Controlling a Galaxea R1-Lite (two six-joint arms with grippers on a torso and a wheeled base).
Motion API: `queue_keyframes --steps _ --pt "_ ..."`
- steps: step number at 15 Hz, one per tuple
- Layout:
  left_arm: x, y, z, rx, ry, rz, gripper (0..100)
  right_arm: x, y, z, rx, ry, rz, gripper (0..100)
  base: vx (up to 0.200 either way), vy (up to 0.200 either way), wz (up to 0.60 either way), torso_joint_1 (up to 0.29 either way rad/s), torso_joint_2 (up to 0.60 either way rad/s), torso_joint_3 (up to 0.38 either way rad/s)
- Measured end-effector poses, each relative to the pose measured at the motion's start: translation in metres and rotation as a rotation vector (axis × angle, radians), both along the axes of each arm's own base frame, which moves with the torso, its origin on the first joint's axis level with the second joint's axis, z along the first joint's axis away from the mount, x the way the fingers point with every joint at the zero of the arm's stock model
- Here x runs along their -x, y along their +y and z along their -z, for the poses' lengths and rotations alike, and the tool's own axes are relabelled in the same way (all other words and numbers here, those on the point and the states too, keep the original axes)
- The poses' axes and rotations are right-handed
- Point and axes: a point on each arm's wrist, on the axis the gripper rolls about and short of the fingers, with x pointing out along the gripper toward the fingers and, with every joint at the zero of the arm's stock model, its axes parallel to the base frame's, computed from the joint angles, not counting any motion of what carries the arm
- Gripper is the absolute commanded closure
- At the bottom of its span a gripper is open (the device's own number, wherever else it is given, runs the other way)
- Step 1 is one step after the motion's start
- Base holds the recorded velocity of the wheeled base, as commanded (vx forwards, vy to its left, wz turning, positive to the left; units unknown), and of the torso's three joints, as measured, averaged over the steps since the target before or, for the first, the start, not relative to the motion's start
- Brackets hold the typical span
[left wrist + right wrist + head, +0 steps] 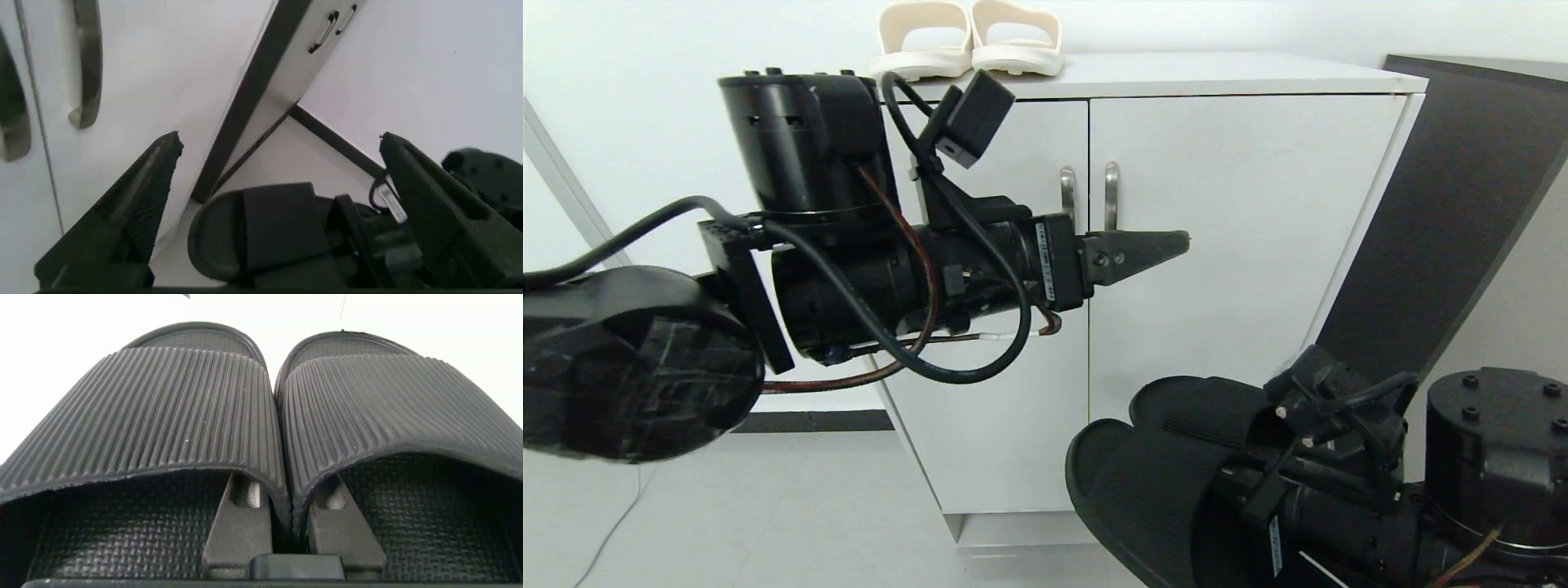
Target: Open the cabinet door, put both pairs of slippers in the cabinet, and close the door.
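Note:
The white cabinet (1241,245) stands with both doors shut, its two metal handles (1111,194) side by side at the centre seam. A cream pair of slippers (968,37) rests on its top. My left gripper (1180,239) hovers open just in front of the right door, slightly below the handles (86,65); its fingers (122,220) are spread wide with nothing between them (279,140). Low on the right, my right gripper (286,502) is shut on the black pair of slippers (1160,474), pinching their adjoining inner sides (278,441). The black slippers (261,229) also lie below the left gripper.
A dark panel (1445,229) leans beside the cabinet's right side. Pale floor (792,506) lies in front and to the left. A white wall (629,82) rises behind, with a dark baseboard (809,420) along it.

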Motion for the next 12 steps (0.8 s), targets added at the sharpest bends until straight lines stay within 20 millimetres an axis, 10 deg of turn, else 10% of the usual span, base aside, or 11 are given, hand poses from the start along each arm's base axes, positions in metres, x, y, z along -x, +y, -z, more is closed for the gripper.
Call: queue_keyframes --steps 12 --pt "-0.047 -0.021 -0.006 0.046 -0.013 -0.222 0 -0.001 -0.002 0.001 -0.001 0.004 -0.010 100 0.000 0.000 0.00 0.000 0.00 0.000"
